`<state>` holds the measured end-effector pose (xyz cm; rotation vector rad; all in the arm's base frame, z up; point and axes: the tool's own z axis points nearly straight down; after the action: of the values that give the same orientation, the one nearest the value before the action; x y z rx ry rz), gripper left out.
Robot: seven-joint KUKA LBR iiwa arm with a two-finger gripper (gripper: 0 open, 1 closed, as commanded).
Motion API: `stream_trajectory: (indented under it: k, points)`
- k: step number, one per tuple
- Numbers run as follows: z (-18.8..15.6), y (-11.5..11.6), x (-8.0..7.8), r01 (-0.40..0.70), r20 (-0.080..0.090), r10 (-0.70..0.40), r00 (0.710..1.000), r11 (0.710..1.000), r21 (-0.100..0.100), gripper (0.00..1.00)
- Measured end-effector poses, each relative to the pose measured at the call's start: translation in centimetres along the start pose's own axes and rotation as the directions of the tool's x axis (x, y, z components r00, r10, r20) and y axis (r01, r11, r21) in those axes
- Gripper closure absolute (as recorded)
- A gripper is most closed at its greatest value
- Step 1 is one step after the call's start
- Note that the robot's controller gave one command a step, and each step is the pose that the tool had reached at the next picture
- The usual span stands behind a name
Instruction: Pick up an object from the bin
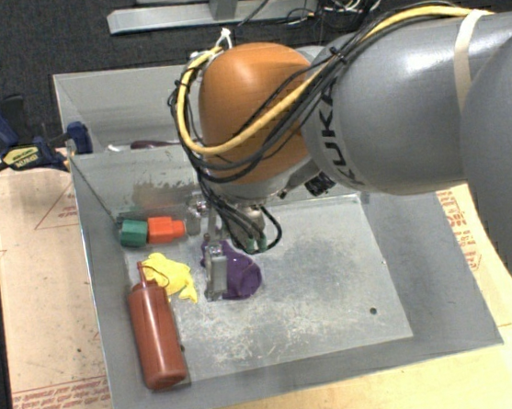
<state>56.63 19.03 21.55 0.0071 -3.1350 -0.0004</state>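
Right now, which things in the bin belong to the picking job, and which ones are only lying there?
Belonging to the job:
gripper, low at the bin's middle
purple rounded thing, directly beside the gripper; whether it is gripped I cannot tell
grey bin

Only lying about, near the left wall:
green block
orange block
yellow crumpled thing
red-brown bottle

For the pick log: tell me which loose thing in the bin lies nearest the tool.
The purple lump, right beside the tool. The yellow piece, green block, orange block and red bottle all lie farther left.
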Motion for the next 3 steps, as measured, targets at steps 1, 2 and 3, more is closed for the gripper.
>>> stream_trajectory:
  k: [1,2,3]
  points:
    - [-0.5,-0.1,-0.2,-0.004,0.007,0.004,1.000,1.000,-0.001,0.00]
    - [4.0,-2.6,0.3,0.028,0.012,-0.028,1.000,1.000,-0.003,0.00]
    - [10.1,-4.8,1.9,0.056,0.010,-0.056,0.998,0.998,-0.002,0.00]
